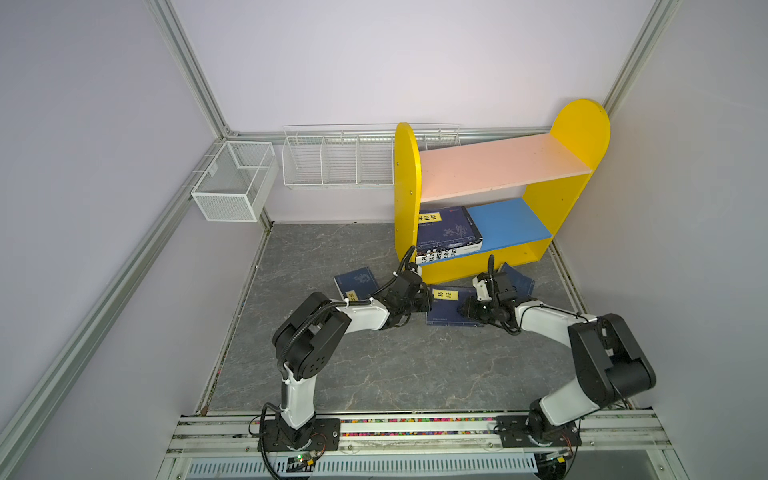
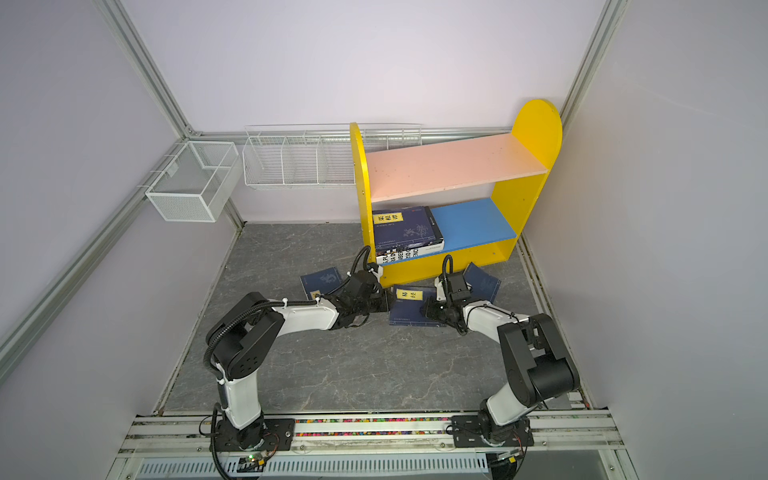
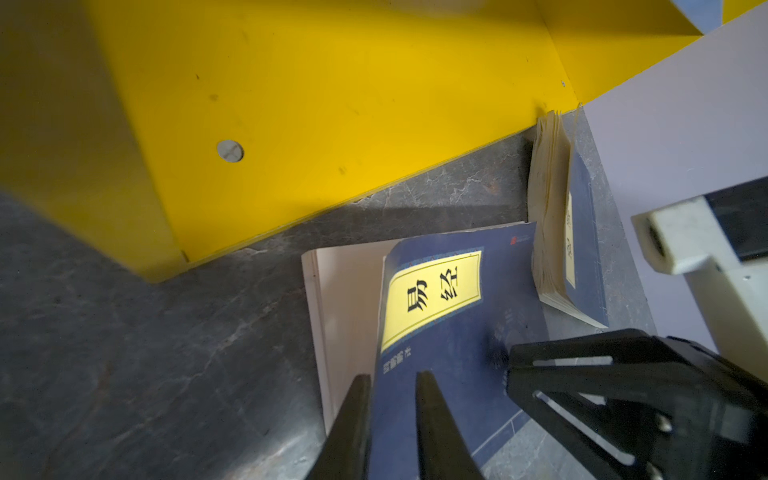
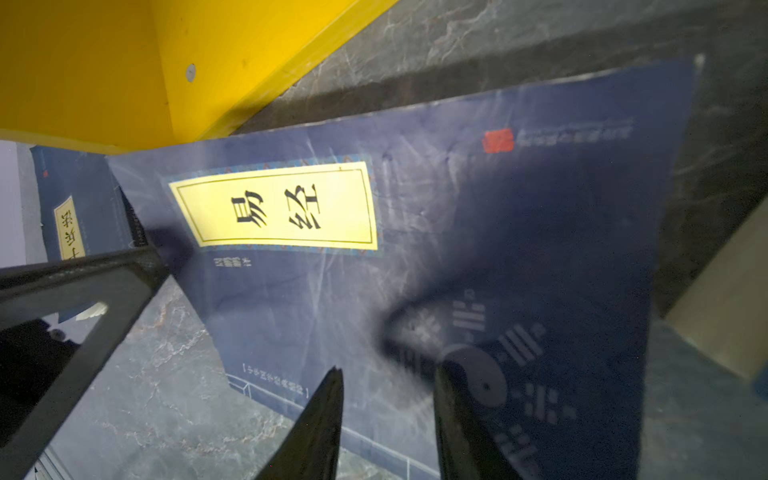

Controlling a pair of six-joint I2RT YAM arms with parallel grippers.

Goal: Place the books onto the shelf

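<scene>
A navy book (image 1: 451, 311) (image 4: 415, 232) with a yellow label lies on the floor in front of the shelf (image 1: 498, 166). My left gripper (image 1: 430, 305) (image 3: 388, 376) is at its left edge, narrow jaws part open on the lifted cover, one finger on the white page beneath. My right gripper (image 1: 463, 309) (image 4: 388, 370) is open, its fingertips resting on the cover's right half. A stack of books (image 1: 449, 228) lies on the blue lower board, above a white book (image 1: 434, 257) with black lettering. Two more navy books (image 1: 355, 282) (image 1: 517, 280) lie on the floor to either side.
The shelf's yellow base panel (image 3: 332, 104) stands just behind both grippers. White wire baskets (image 1: 235, 178) (image 1: 338, 160) hang on the back wall to the left. Side walls close in on the grey marbled floor (image 1: 374, 365).
</scene>
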